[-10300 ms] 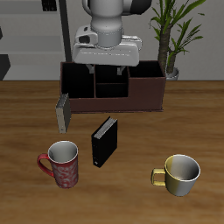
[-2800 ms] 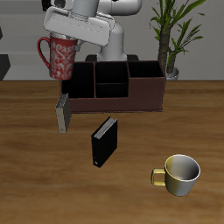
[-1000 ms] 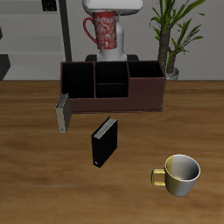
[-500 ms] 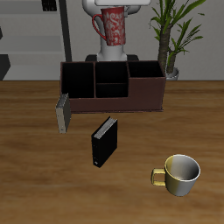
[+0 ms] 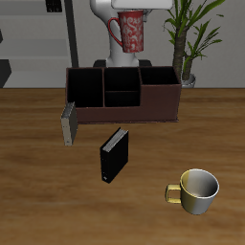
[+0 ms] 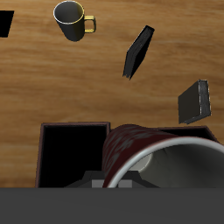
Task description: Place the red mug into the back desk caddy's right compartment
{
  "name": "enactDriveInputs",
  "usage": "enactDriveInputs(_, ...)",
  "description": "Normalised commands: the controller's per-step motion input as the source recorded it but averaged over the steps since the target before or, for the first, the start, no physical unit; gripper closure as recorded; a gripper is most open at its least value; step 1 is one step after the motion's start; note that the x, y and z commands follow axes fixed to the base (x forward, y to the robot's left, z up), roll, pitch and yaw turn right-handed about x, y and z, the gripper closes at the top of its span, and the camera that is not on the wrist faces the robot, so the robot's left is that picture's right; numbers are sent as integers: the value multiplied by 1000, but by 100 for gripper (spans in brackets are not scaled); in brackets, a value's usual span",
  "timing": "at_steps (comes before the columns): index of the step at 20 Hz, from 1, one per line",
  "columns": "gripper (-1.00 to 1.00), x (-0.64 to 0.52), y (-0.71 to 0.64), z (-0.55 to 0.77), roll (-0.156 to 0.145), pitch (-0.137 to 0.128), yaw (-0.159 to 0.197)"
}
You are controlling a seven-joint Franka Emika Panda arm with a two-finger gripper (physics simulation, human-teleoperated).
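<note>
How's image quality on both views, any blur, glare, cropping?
Exterior view: sharp, flat even light, soft shadows; red speckled mug fully in frame. Wrist view: crisp tabletop, but the mug looms huge and blocks much of the dark brown desk caddy; jaw tips seen at the mug's rim.

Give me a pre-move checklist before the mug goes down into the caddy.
1. Red mug held off the table, above the back desk caddy: ok.
2. Grip: the mug hangs from the gripper, jaw tips visible at its rim: ok.
3. Mug over the right compartment: not ok, it hangs nearer the middle cells.
4. Right compartment free of objects: ok in the exterior view.
5. Mug upright, opening up: ok.
6. Black book and yellowish mug away from the caddy: ok.
</note>
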Motion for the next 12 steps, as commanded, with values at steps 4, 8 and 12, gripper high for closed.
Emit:
enactDriveInputs(4,100,122,121,-55,-13,22,-39)
enactDriveInputs(8,100,109,59,-143,-42,58,-90)
enactDriveInputs(12,100,25,199,-131,-7,63,-77)
